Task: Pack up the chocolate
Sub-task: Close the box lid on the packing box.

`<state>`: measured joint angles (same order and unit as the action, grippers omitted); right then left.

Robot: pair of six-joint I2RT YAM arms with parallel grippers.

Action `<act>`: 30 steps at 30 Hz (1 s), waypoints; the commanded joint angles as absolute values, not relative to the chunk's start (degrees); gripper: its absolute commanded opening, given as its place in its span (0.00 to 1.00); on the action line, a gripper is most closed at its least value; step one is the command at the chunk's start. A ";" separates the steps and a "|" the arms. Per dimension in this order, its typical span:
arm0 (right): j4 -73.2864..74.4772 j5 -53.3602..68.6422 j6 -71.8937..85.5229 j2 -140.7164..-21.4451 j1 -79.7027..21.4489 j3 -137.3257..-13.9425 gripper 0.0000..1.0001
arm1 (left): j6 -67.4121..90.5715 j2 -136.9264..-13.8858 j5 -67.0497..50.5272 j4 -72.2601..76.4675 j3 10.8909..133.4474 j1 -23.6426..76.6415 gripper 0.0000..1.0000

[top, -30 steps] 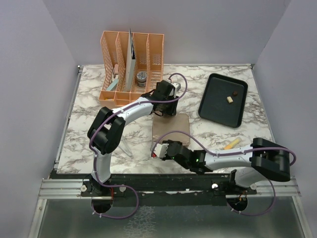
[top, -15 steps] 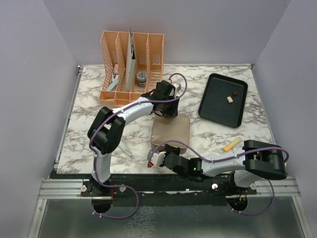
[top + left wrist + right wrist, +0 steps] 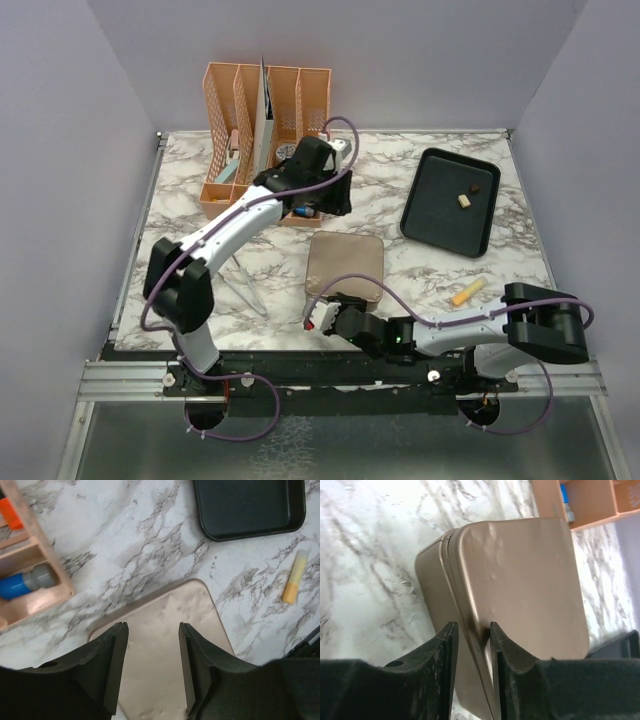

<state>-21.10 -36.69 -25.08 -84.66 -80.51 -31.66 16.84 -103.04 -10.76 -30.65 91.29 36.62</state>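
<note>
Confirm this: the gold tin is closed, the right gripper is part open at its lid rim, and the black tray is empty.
Not empty. The top external view shows the black tray holding a dark chocolate piece and a cream chocolate piece. The rest stands: the gold tin is closed and the right gripper is part open at its lid rim.

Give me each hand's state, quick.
Left hand: open, empty, over the tin.
Right hand: part open, at the tin's edge.
</note>
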 commanded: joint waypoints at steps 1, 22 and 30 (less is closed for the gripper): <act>-14.48 -30.85 -17.07 -78.70 -80.68 -30.21 0.39 | 18.44 -92.47 -8.98 -32.96 82.01 33.45 0.53; 8.67 -21.51 34.22 -58.23 -53.61 -34.64 0.52 | 21.95 -76.93 -19.34 -22.15 54.39 27.79 0.69; 6.62 -12.62 42.56 -60.00 -44.45 -30.77 0.66 | 22.31 -79.07 -24.60 -15.75 50.95 27.60 0.73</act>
